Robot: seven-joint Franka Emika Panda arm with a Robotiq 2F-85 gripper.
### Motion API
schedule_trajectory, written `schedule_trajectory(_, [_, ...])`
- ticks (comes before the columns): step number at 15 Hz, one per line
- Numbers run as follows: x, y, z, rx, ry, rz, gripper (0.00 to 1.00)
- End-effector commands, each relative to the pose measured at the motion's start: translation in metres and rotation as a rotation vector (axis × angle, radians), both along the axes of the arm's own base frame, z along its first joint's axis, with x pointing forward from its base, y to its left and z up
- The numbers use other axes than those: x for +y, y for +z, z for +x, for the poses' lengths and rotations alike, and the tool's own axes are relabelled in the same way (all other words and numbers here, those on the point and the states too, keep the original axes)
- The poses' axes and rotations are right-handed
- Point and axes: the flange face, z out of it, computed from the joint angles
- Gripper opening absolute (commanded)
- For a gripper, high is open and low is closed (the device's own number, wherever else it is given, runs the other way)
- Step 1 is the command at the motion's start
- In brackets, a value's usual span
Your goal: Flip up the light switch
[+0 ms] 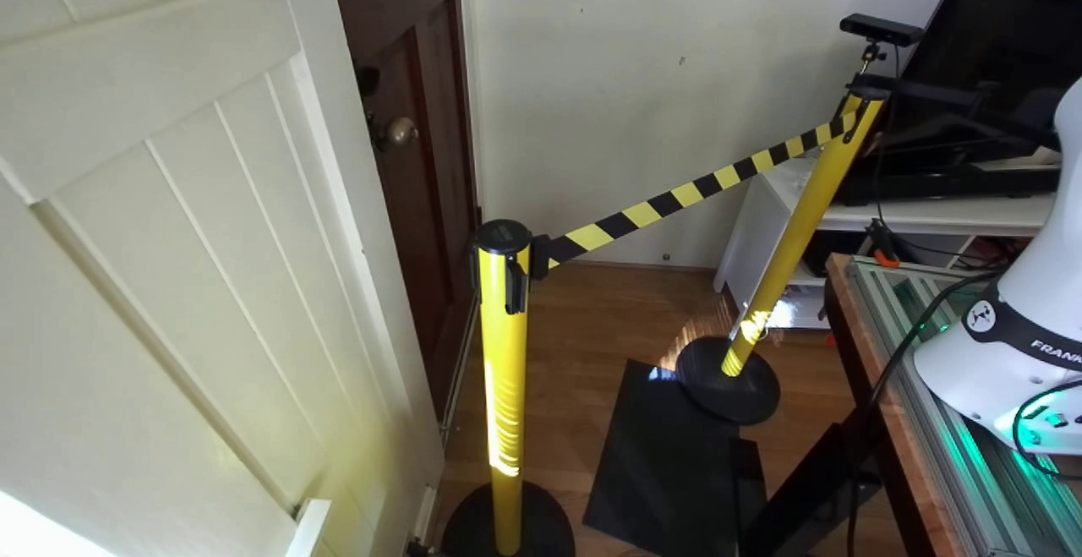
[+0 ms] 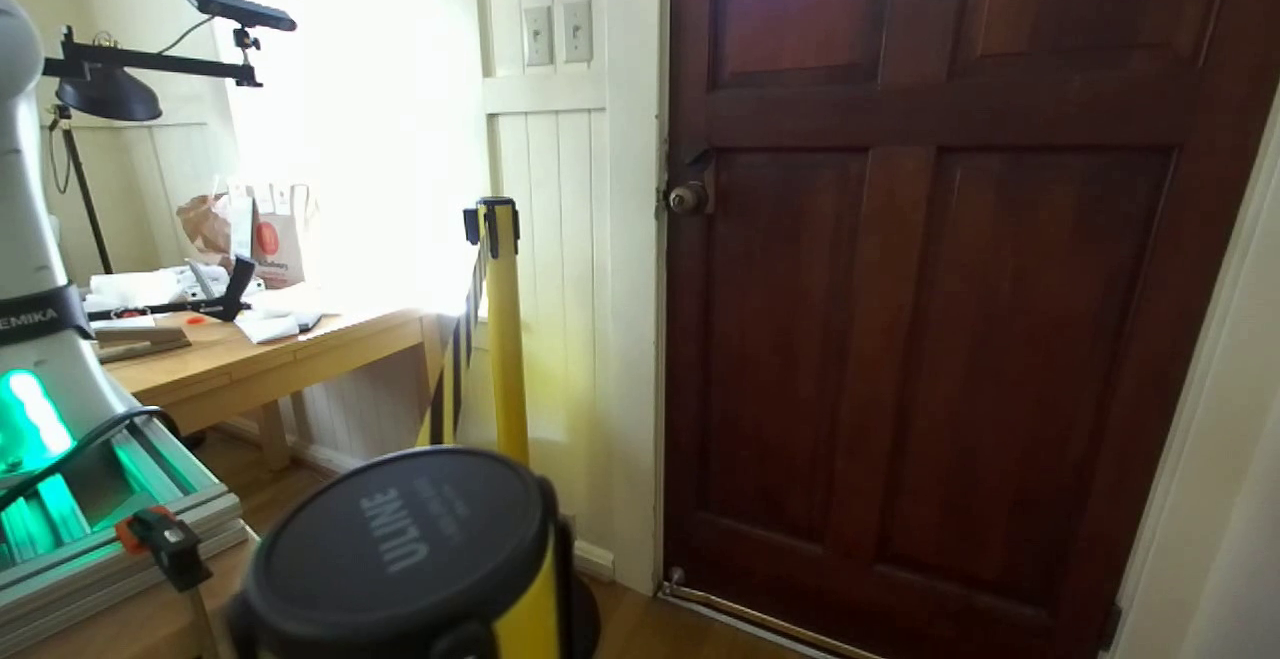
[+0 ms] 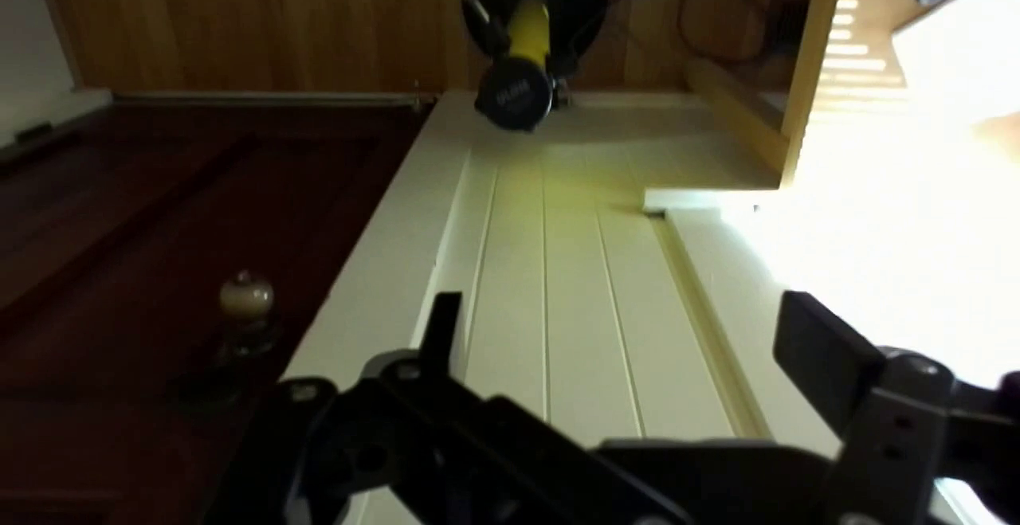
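Wrist view: one gripper [image 3: 620,326], two fingers [image 3: 825,362] wide apart. Exterior view: two light switches [image 2: 538,36], one door [image 2: 900,299].

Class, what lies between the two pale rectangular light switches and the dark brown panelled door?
Mainly the broad, white-painted upright door frame lies between the switches and the door; an exterior view shows this.
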Motion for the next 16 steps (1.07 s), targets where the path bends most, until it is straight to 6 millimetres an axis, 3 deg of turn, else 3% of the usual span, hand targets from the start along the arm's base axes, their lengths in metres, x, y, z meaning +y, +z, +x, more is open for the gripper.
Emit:
schedule_trajectory(1, [-0.013,-0.017,-0.065,0.124,-0.057,0.059,1.0])
schedule_trajectory(6, [-0.018,-0.052,-0.131,0.278,-0.223,0.154,1.0])
schedule_trajectory(7, [-0.014,-0.034,-0.097,0.23,-0.163,0.099,1.0])
schedule_trajectory(10, [-0.018,-0.048,-0.12,0.27,-0.201,0.123,1.0])
schedule_trajectory(16, [-0.02,-0.052,-0.124,0.279,-0.208,0.123,1.0])
